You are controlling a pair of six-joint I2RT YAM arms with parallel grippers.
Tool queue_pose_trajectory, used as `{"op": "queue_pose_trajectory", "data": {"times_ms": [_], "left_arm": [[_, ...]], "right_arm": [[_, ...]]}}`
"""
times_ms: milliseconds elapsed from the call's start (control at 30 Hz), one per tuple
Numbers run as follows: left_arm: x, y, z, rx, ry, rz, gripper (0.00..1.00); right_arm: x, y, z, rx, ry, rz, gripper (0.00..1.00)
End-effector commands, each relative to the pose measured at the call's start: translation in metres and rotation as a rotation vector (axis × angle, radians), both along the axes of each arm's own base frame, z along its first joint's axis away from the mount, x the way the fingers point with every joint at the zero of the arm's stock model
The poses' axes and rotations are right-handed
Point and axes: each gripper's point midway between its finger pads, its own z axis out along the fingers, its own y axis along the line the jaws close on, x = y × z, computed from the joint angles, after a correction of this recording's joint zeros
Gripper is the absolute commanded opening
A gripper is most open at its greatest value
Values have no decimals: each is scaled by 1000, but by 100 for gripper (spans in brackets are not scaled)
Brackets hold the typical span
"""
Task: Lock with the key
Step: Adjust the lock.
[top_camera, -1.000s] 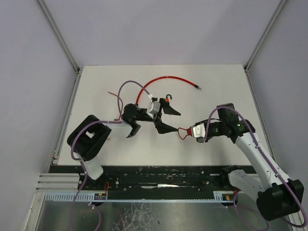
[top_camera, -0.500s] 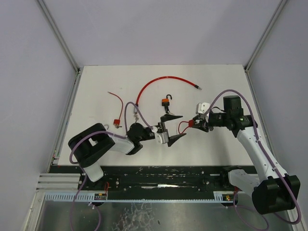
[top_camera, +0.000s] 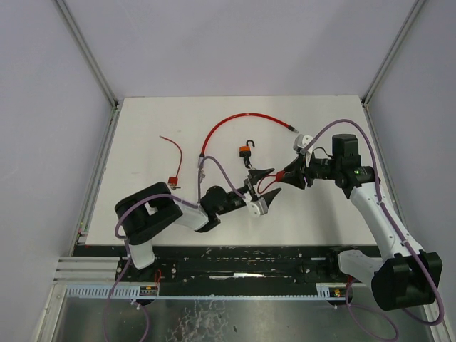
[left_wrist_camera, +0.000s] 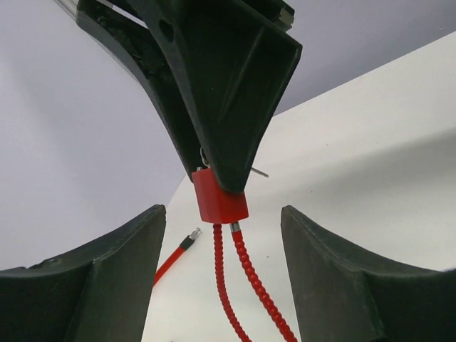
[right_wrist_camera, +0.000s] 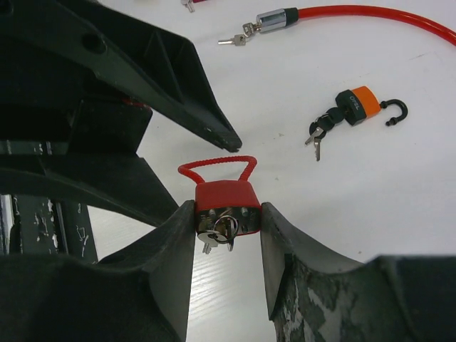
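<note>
White table (top_camera: 142, 128) beneath. Right gripper (right_wrist_camera: 226, 204) clenched on red padlock (right_wrist_camera: 225, 196), body pinched between its jaws. Left gripper (top_camera: 276, 180) released, jaws spread either side of shackle (right_wrist_camera: 214, 163), not touching. Key (right_wrist_camera: 222, 229) sits in keyhole on right-palm side of body, away from left jaws. Risk: left jaws clamp floppy shackle, tug padlock askew, key out of reach.

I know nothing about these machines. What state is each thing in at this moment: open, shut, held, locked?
Right tool: shut on the red padlock.
Left tool: open, holding nothing.
Red padlock: held, shackle loop closed, keys in the keyhole.
Orange padlock: lying loose, shackle open.
Red cable lock: lying unlooped, ends apart.
</note>
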Motion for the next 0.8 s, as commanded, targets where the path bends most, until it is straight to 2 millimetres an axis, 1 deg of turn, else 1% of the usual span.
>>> {"op": "queue_pose_trajectory", "data": {"times_ms": [0, 167, 267, 567, 667, 767], "left_arm": [[12, -4, 11, -7, -48, 90, 63], [21, -11, 4, 23, -41, 157, 58], [25, -11, 5, 13, -45, 201, 50], [28, -14, 4, 24, -51, 245, 44], [28, -15, 4, 27, -58, 254, 36], [28, -14, 7, 17, -54, 265, 34]], "right_arm": [[6, 8, 30, 82, -24, 11, 9], [8, 10, 31, 105, -2, 3, 9], [7, 11, 30, 110, 7, 4, 8], [11, 10, 26, 110, 18, -14, 7], [11, 11, 25, 113, 25, -12, 7], [11, 11, 22, 111, 37, -17, 7]]}}
